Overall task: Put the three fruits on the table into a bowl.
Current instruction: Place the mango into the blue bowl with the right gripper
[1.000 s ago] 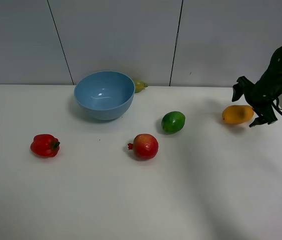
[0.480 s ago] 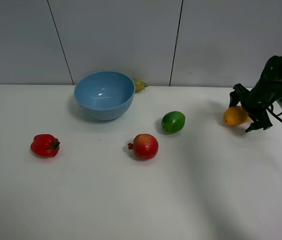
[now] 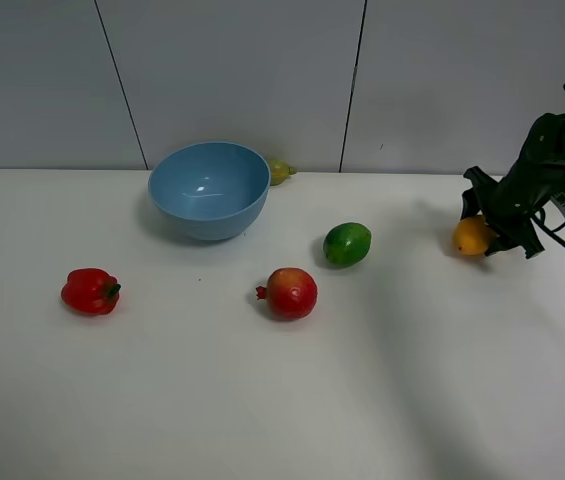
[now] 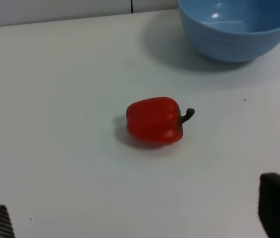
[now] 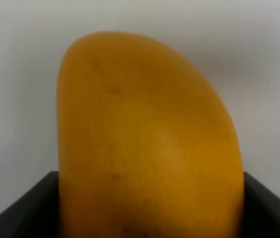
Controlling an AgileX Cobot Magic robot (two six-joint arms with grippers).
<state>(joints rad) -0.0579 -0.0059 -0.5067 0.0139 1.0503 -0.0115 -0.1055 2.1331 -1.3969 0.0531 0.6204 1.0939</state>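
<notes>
I count one bowl (image 3: 209,215), one mango (image 3: 470,237), one pomegranate (image 3: 290,293), one green fruit (image 3: 347,244), one pepper (image 3: 89,291) and one pear (image 3: 280,172) on my table (image 3: 262,400).

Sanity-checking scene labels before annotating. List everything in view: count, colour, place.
bowl: 1, light blue, back left of centre, nothing inside
mango: 1, orange-yellow, far right of the table
pomegranate: 1, red, table centre
green fruit: 1, glossy green, behind and right of the pomegranate
bell pepper: 1, red with a dark stem, left side
pear-like fruit: 1, yellow-green, behind the bowl and partly hidden
table: 1, white
left end effector: 1, black, open, above the table near the bell pepper
right end effector: 1, black, fingers either side of the mango; grip unclear
</notes>
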